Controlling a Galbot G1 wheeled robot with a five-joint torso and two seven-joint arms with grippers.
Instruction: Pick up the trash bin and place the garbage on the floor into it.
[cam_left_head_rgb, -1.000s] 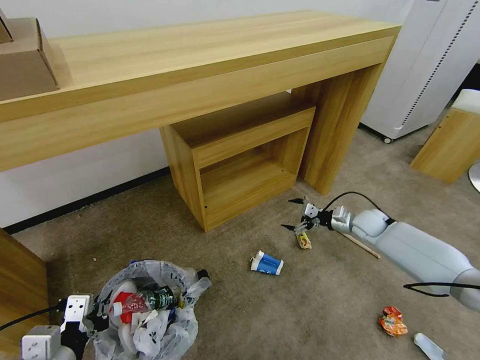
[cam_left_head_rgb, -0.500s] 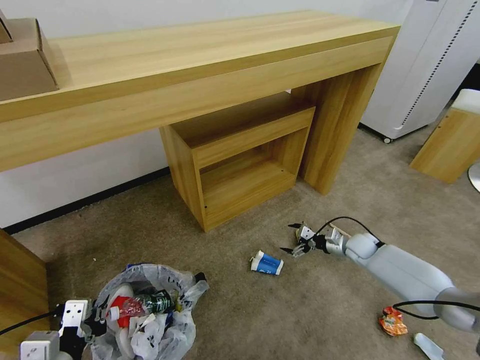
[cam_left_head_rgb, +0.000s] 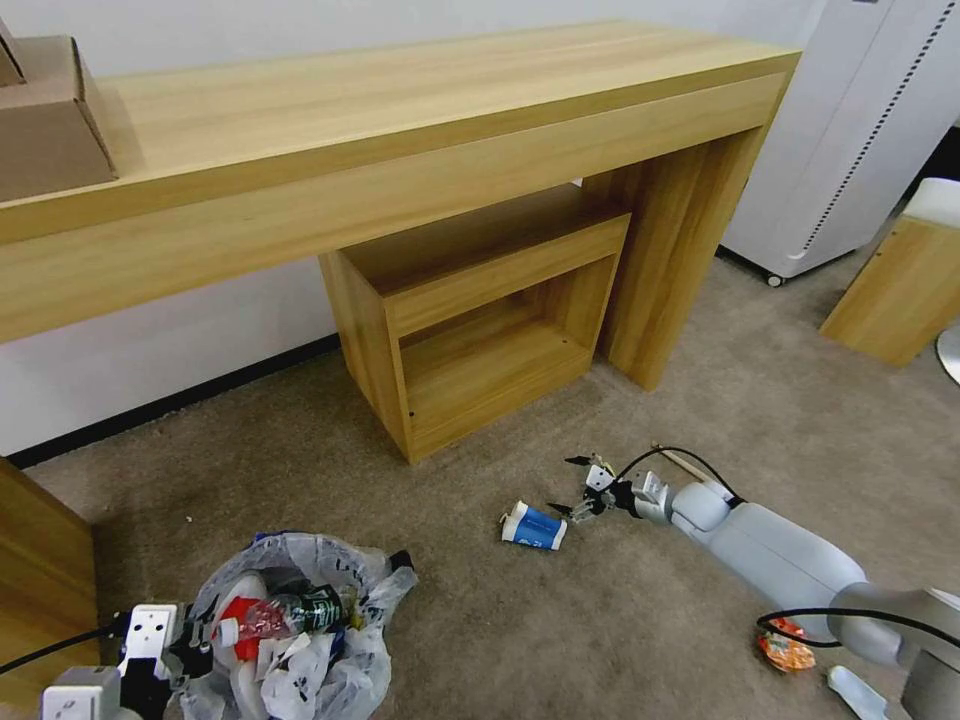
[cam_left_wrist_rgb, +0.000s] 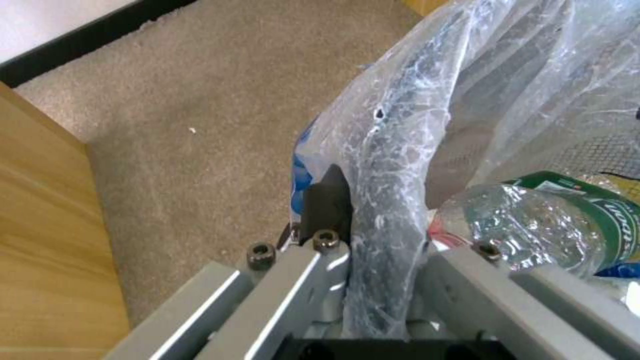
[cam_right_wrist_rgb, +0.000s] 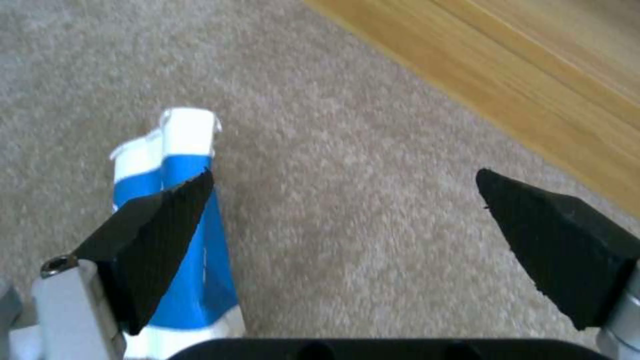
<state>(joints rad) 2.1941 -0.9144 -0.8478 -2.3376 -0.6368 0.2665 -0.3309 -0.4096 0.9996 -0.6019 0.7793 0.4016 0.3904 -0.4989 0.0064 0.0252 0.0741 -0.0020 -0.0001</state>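
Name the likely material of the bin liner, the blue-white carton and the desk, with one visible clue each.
Bin liner: thin translucent plastic film; it crinkles and glints.
Blue-white carton: probably coated paperboard; folded ends, smooth print.
Desk: wood or wood-look laminate; pale matte grain lines.

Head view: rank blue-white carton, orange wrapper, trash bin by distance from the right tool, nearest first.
From the right tool:
1. Blue-white carton, just beside it toward the robot's left.
2. Orange wrapper, on the carpet behind the right forearm.
3. Trash bin, far left, held by the left tool.

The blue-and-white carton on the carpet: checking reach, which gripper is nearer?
Right. The right gripper hangs open beside the blue-and-white carton; the left gripper holds the bag-lined trash bin far off.
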